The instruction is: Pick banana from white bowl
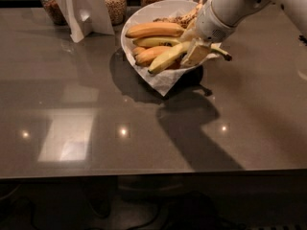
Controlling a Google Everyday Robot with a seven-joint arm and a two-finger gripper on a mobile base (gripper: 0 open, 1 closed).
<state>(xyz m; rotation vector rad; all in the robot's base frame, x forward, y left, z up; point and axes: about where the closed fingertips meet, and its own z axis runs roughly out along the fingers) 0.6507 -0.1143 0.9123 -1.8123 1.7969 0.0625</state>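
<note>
The white bowl stands at the back of the dark table, lined with a white napkin that hangs over its front rim. The long pale yellow-green banana lies across the bowl's front, with its dark stem tip pointing right past the rim. My gripper comes in from the upper right and is closing around the middle of this banana, one finger lying across its front. Shorter orange-yellow bananas lie behind it in the bowl.
A brown-spotted banana lies at the bowl's back. Glass jars of grain stand along the far edge, and a white folded card stand sits left of the bowl. The table's front edge runs across the lower frame.
</note>
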